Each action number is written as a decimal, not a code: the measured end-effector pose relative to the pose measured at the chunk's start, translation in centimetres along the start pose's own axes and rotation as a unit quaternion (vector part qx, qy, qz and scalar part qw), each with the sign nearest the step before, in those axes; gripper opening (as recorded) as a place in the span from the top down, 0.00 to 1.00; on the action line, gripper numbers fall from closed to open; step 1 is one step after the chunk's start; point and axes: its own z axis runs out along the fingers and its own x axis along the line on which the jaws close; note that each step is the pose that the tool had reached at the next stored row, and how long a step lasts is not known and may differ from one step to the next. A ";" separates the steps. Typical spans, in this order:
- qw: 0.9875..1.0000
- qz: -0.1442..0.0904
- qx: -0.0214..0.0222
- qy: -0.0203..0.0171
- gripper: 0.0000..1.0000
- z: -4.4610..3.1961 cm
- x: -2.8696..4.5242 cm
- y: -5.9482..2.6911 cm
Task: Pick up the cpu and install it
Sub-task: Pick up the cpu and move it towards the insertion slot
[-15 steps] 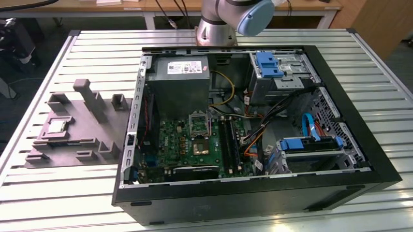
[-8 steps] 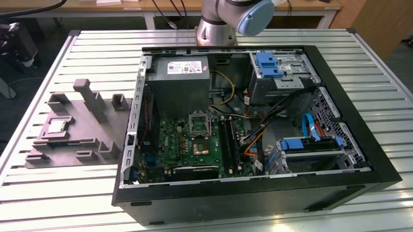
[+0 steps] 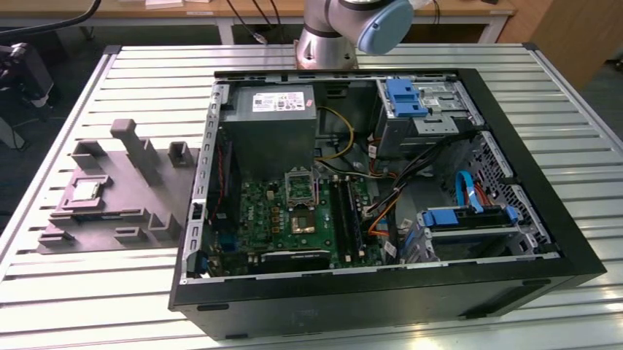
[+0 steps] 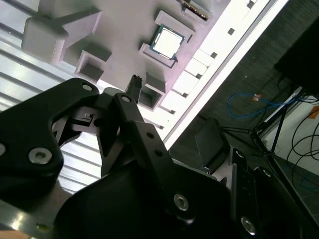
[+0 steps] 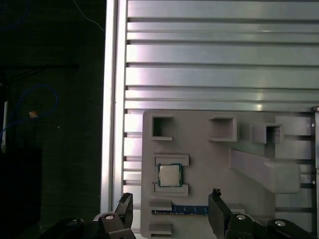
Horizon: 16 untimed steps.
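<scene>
1. The cpu [image 3: 86,191] lies flat, pale metal top up, in a shallow recess of the grey fixture plate [image 3: 117,222], at about nine o'clock in the exterior view.
2. The fixture plate rests on the slatted metal table [image 3: 58,306], just beside the open computer case [image 3: 389,310], at nine o'clock of it.
3. Inside the case, the black metal-framed socket [image 3: 300,186] sits on the green motherboard [image 3: 292,233], at about six o'clock of the grey power supply box [image 3: 268,124].
4. The arm's base [image 3: 329,33] stands at twelve o'clock in the exterior view, beyond the case.
5. In the first wrist view, the gripper [image 5: 170,198] hangs over the fixture plate, its two black fingers [image 5: 219,211] spread wide apart and holding nothing.
6. In that view the cpu lies in line with the gap between the fingers, near them but clear of both.
7. In the second wrist view the cpu sits in the same recess, beyond the gripper's black linkage.
</scene>
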 end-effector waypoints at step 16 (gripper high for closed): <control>1.000 -0.002 0.000 -0.001 0.44 0.00 0.01 0.00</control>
